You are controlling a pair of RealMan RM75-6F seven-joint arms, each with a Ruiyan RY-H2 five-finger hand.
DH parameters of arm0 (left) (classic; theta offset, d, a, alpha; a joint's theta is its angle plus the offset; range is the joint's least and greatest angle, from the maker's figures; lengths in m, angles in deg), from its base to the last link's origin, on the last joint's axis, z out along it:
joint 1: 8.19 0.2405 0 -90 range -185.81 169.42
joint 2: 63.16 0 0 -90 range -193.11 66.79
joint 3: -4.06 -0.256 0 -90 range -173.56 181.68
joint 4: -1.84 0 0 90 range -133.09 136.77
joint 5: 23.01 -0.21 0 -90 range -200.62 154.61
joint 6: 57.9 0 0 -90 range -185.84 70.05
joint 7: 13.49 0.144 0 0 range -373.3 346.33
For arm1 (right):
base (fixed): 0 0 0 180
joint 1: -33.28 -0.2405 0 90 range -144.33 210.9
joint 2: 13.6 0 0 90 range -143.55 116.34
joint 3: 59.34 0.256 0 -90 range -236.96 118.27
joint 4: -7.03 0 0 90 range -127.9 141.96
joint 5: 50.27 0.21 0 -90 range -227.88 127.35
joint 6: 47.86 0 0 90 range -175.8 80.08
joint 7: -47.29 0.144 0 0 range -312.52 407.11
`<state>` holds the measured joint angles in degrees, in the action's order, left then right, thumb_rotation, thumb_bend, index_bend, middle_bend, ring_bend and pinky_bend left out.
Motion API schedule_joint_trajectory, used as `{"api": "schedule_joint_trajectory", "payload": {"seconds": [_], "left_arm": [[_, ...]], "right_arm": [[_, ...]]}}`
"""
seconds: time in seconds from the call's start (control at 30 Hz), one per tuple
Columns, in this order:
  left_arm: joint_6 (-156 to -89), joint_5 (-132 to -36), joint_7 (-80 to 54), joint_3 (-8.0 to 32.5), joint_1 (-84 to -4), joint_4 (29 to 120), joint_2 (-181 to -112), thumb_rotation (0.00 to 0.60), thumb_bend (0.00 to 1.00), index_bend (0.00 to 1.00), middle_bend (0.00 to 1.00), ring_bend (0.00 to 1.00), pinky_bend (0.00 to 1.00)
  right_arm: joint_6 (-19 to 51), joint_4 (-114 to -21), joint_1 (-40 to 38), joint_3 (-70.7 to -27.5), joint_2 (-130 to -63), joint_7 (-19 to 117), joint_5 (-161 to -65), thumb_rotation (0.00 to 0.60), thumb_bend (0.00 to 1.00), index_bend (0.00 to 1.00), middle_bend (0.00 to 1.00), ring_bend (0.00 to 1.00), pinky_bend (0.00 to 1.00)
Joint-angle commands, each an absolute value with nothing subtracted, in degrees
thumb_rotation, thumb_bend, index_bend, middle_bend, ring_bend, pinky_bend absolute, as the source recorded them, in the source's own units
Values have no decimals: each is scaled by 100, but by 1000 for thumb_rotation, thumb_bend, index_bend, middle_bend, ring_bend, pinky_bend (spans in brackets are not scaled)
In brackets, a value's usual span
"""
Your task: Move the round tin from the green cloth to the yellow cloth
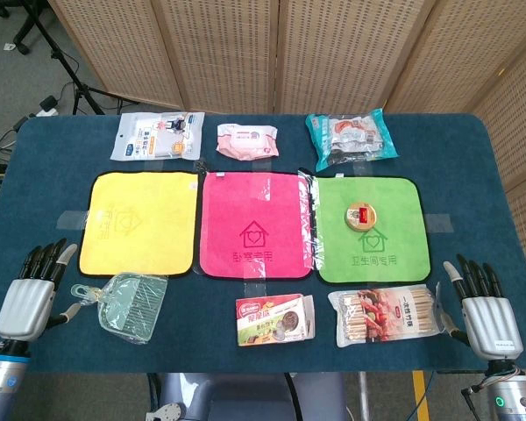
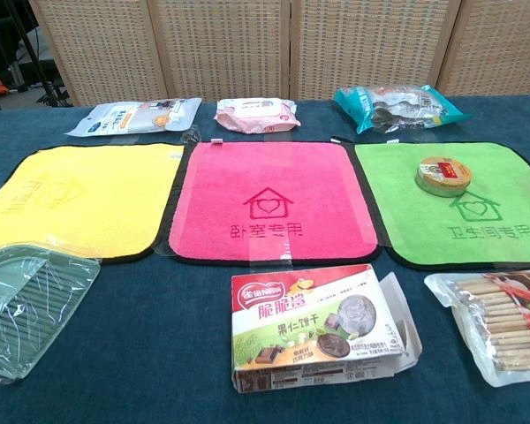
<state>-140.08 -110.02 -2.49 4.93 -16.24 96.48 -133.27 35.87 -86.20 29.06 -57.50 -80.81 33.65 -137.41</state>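
1. Closest to you in the chest view is the torn-open biscuit box (image 2: pixel 322 329); it reads "Nestlé" and "脆脆鲨", and a low sweep across the surface could catch its loose flap.
2. Your left hand (image 1: pixel 28 296) and right hand (image 1: pixel 489 311) hover above the near corners of the surface, fingers (image 1: pixel 44 260) spread apart, holding nothing.
3. You'll find the round tin (image 2: pixel 442 175) lying flat on the green cloth (image 1: pixel 403 254), just beyond its middle, well apart from both hands.
4. Its low, smooth rim looks hard to pinch; I'd judge it could slip, or the cloth could bunch and drag.
5. Carrying it to the yellow cloth (image 1: pixel 140 219) means crossing the pink cloth (image 1: pixel 254 219), so a weak grip may drop it short.
6. Both the pink and green cloths carry a house outline and Chinese characters; the tin's red label is too small to read.
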Motion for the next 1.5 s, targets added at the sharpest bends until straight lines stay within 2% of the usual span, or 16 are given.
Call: {"api": "schedule_joint_trajectory", "payload": {"seconds": [0.03, 1.23, 1.5], "left_arm": [[-14002, -10998, -242, 490, -1625, 9648, -13328, 600, 169, 0, 0, 0, 0], [-14382, -11414, -413, 471, -1567, 9479, -13441, 600, 172, 0, 0, 0, 0], [-14402, -11432, -410, 474, -1563, 9470, -13468, 600, 174, 0, 0, 0, 0]], "right_arm": [[3592, -8617, 2908, -5753, -8082, 3364, -13746, 600, 337, 12, 0, 0, 23], [3602, -8578, 2910, -5762, -8054, 3532, -13771, 600, 337, 12, 0, 0, 23], [3580, -8604, 2814, -5709, -8129, 4147, -13882, 600, 337, 12, 0, 0, 23]]}}
